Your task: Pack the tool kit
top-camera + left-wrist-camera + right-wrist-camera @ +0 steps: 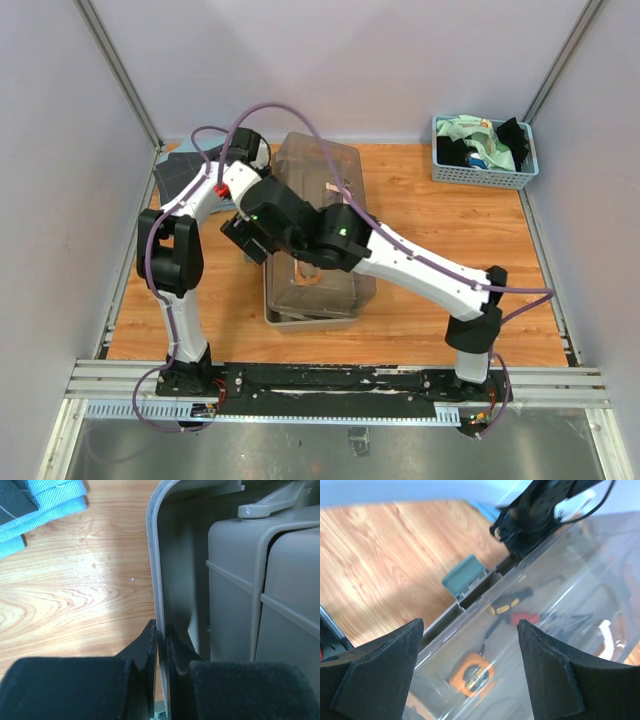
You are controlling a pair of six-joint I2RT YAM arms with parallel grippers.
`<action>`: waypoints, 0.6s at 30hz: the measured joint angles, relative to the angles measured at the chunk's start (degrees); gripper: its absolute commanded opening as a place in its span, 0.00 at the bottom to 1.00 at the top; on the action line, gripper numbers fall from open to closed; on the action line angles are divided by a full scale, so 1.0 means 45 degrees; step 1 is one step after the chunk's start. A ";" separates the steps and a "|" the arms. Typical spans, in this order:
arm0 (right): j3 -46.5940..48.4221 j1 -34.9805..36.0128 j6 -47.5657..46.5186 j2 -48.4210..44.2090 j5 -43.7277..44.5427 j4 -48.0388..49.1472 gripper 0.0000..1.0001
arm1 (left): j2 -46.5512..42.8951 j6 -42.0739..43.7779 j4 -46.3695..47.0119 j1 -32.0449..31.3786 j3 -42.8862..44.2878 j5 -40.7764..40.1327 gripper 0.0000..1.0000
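Toolbox (pixel 330 165) is seen near the middle of the wooden worktop (pixel 430 200), long axis running away from the arm bases, translucent lid (pixel 580 580) over it.

Left tool (pixel 161 640): pressed together on a thin grey-beige edge of the toolbox, one finger on either side of the wall. Beige inner trays (pixel 240 590) are seen just right of that edge, bare worktop to its left. Folded blue cloths (pixel 45 505) lie at the far left corner of the left wrist view, apart from the box.

Right tool (pixel 470 625): spread wide, nothing between the fingers (pixel 380 675); it is held above the lid near the box's left edge. Contact with the lid cannot be told.

Seen through the lid – orange tape measure (pixel 472 672), a screwdriver (pixel 512 601) with a black-and-yellow handle, and a red-handled item (pixel 524 617) beside it, too blurred to be named. A grey-green latch (pixel 465 577) sits on the side of the box.

Blue slatted basket (pixel 485 165) of cloths – far right corner of the worktop, well apart from the toolbox
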 measured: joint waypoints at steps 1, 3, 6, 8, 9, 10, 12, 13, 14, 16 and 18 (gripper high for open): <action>0.0097 0.0000 0.0000 -0.0214 0.0000 0.0121 0.78 | 0.0000 0.0024 -0.0068 0.0010 0.0078 -0.0024 0.26; 0.0219 0.0005 0.0019 -0.0704 0.0005 0.0403 0.79 | 0.0000 0.0253 -0.0228 0.0000 0.0219 -0.0073 0.47; 0.0209 0.0005 0.0083 -0.1321 0.0058 0.0656 0.80 | -0.0287 0.0597 -0.0384 0.0228 0.0534 -0.0359 0.69; 0.0058 0.0000 0.0126 -0.1632 0.0155 0.0767 0.80 | -0.0782 0.0821 -0.0427 0.0442 0.0588 -0.0520 0.76; -0.0083 -0.0029 0.0165 -0.1778 0.0204 0.0782 0.80 | -0.1103 0.0889 -0.0437 0.0544 0.0588 -0.0622 0.79; -0.0248 -0.0083 0.0209 -0.1894 0.0262 0.0792 0.80 | -0.1462 0.0947 -0.0452 0.0622 0.0593 -0.0719 0.80; -0.0612 -0.0199 0.0296 -0.2089 0.0389 0.0816 0.81 | -0.2147 0.0971 -0.0466 0.0743 0.0597 -0.0835 0.83; -0.0826 -0.0262 0.0369 -0.2181 0.0461 0.0821 0.81 | -0.2429 0.0991 -0.0461 0.0787 0.0612 -0.0869 0.83; -0.0996 -0.0355 0.0442 -0.2249 0.0495 0.0811 0.81 | -0.2735 0.1010 -0.0461 0.0831 0.0631 -0.0908 0.83; -0.1384 -0.0719 0.0690 -0.2380 0.0515 0.0782 0.81 | -0.3313 0.1069 -0.0442 0.0971 0.0690 -0.0942 0.85; -0.1705 -0.1307 0.1117 -0.2516 0.0267 0.0617 0.81 | -0.3740 0.1107 -0.0442 0.1258 0.0695 -0.0908 0.85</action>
